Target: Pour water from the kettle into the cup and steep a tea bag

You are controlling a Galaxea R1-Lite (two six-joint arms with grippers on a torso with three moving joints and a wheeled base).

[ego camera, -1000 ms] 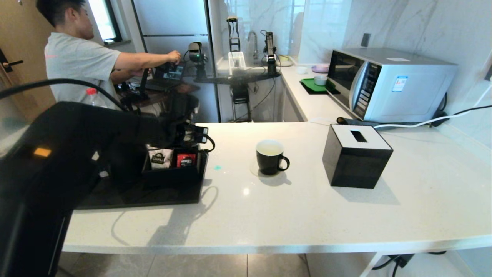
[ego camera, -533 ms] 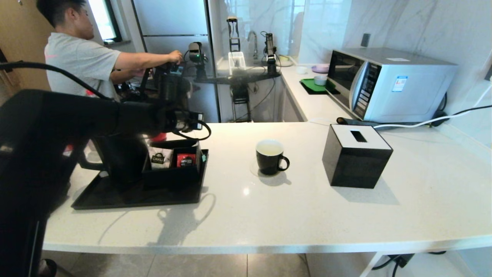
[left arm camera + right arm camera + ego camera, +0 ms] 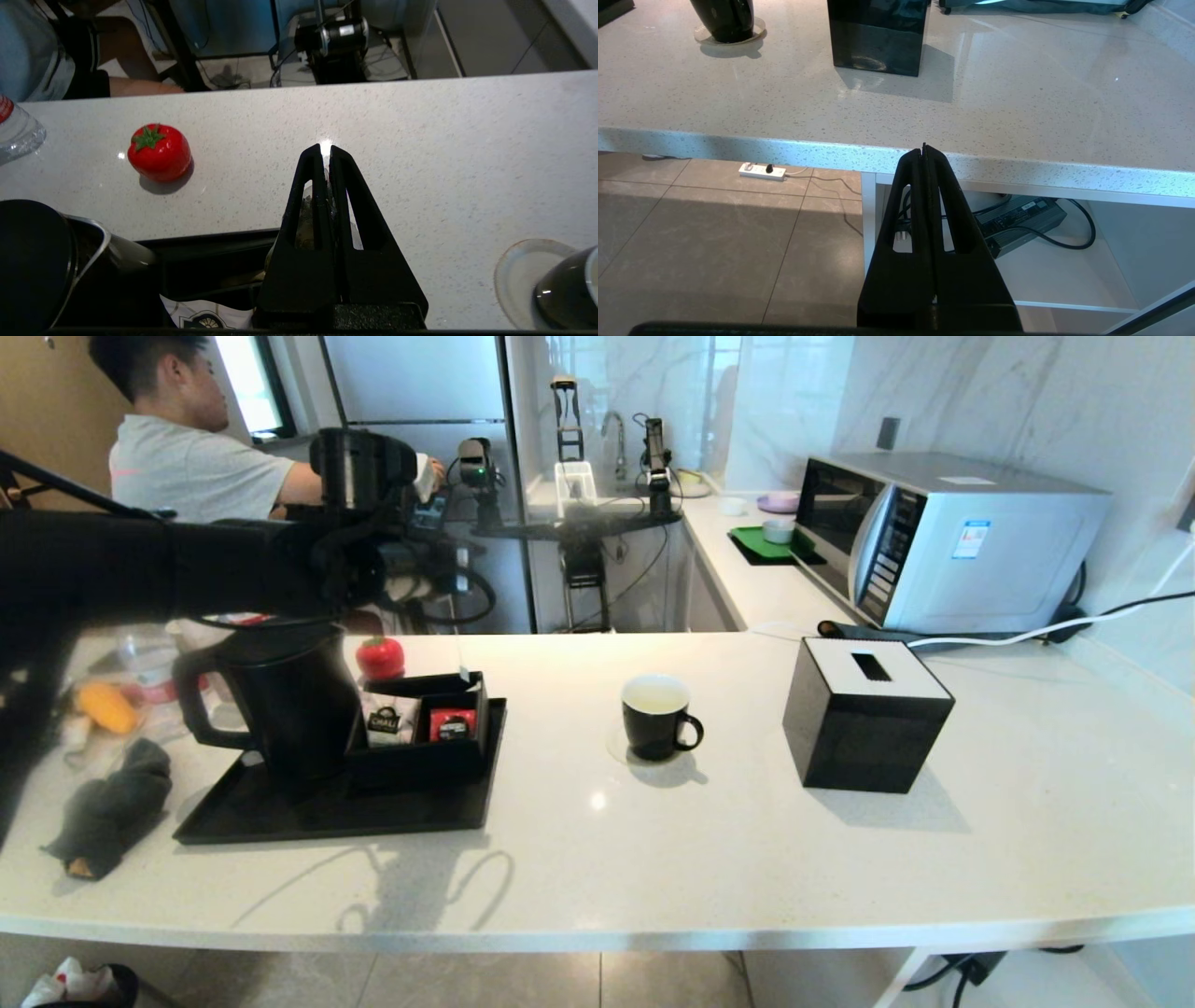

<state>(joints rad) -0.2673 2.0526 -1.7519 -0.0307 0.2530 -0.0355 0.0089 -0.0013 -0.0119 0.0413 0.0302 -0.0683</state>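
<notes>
The black kettle (image 3: 289, 705) stands on the left of a black tray (image 3: 280, 817); its top (image 3: 37, 261) shows in the left wrist view. The black cup (image 3: 656, 723) sits mid-counter on a clear coaster, pale water (image 3: 655, 696) inside. My left gripper (image 3: 325, 150) hangs high above the tray's far edge, shut on the tea bag (image 3: 304, 220), whose dark leaves show through a finger's cut-out. The cup (image 3: 560, 298) lies well to one side of it. My right gripper (image 3: 924, 150) is parked below the counter's front edge, shut and empty.
A black organiser on the tray holds a white packet (image 3: 385, 721) and a red packet (image 3: 453, 723). A red tomato-shaped thing (image 3: 380, 656) sits behind the tray. Black tissue box (image 3: 864, 709), microwave (image 3: 943, 537), dark cloth (image 3: 112, 807); a person (image 3: 187, 467) sits beyond the counter.
My left arm has risen from the tray's organiser to well above it, uncovering the kettle and the counter's left end. The cup and right arm have not moved.
</notes>
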